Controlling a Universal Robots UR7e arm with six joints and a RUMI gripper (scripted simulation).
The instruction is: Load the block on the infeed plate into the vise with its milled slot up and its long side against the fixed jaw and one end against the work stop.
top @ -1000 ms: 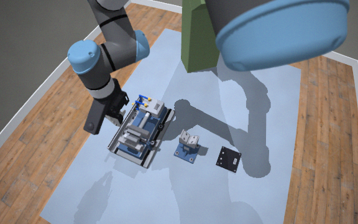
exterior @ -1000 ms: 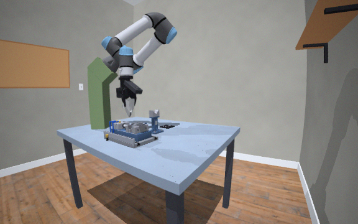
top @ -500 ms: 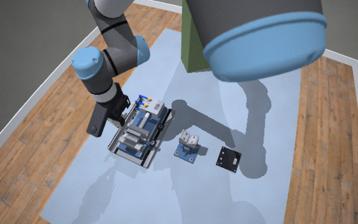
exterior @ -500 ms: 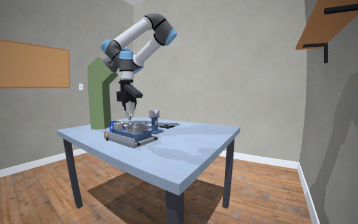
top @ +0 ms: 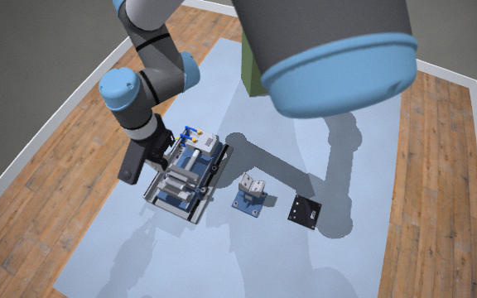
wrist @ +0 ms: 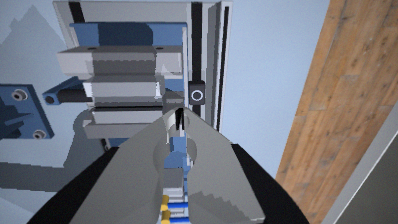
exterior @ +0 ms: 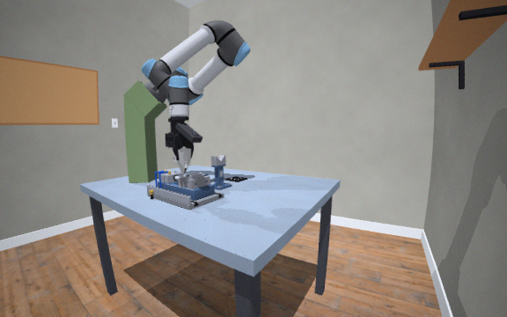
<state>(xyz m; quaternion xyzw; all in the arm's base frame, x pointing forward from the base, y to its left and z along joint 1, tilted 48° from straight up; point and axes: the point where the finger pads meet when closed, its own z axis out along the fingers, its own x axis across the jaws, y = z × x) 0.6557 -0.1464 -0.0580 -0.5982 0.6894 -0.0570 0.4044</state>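
The vise [top: 212, 175] [exterior: 170, 196] [wrist: 226, 60] stands open. The grey part [wrist: 122, 93] lies between its jaws, beside the fixed jaw [wrist: 120, 64]; a dark gap separates it from the moving jaw [wrist: 120, 117]. Its left end in the wrist view is at the work stop [wrist: 74, 96]; I cannot tell if they touch. I cannot make out its slot clearly. My gripper [top: 164, 167] [exterior: 183, 173] [wrist: 181, 109] is shut and empty, tips just above the vise near the moving jaw and the part's end away from the stop. The infeed plate [top: 305, 217] [exterior: 237, 179] holds no part.
The V-block [top: 252, 187] [exterior: 218, 161] stands empty on its blue base between vise and infeed plate. The air cylinder [top: 204, 141] with blue hoses and yellow fittings is at the vise's rear end. A green column [top: 252, 79] [exterior: 139, 136] stands at the table's back.
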